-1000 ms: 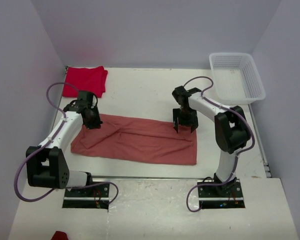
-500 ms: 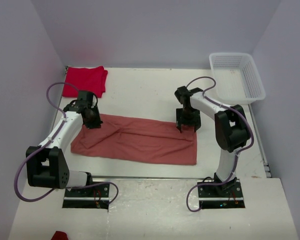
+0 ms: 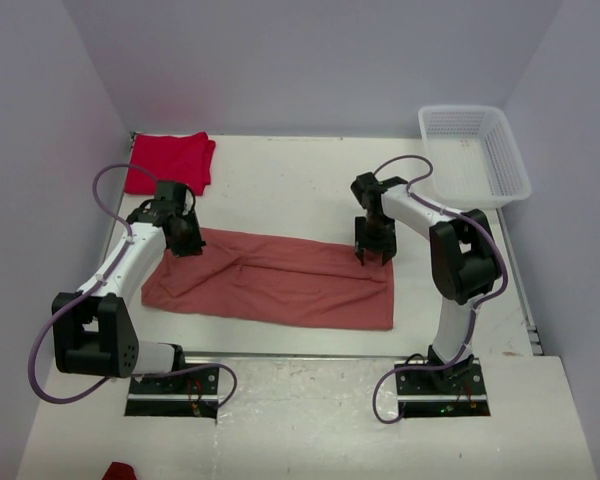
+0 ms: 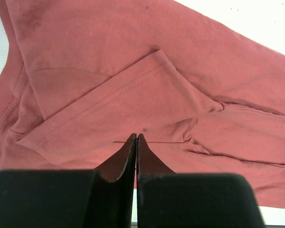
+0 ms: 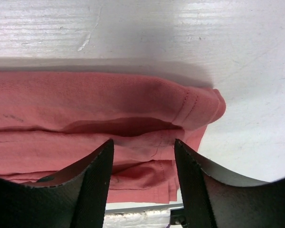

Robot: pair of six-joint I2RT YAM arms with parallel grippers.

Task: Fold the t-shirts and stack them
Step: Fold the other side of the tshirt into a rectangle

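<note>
The salmon-pink t-shirt (image 3: 270, 280) lies as a long folded strip across the middle of the table. The bright red t-shirt (image 3: 170, 160) rests folded at the back left. My left gripper (image 3: 185, 243) is shut, its tips (image 4: 136, 135) above the pink shirt's left end beside a folded sleeve (image 4: 109, 109); no cloth shows between them. My right gripper (image 3: 373, 254) is open at the strip's far right corner. In the right wrist view its jaws (image 5: 143, 141) straddle the layered hem (image 5: 180, 114) without pinching it.
A white mesh basket (image 3: 475, 155) stands at the back right. A small red scrap (image 3: 120, 470) lies at the bottom edge, in front of the left base. Grey walls close in the table (image 3: 280, 190) on three sides.
The right gripper has shifted slightly right along the pink shirt's far edge and its jaws have narrowed around the hem. The left arm has not moved.
</note>
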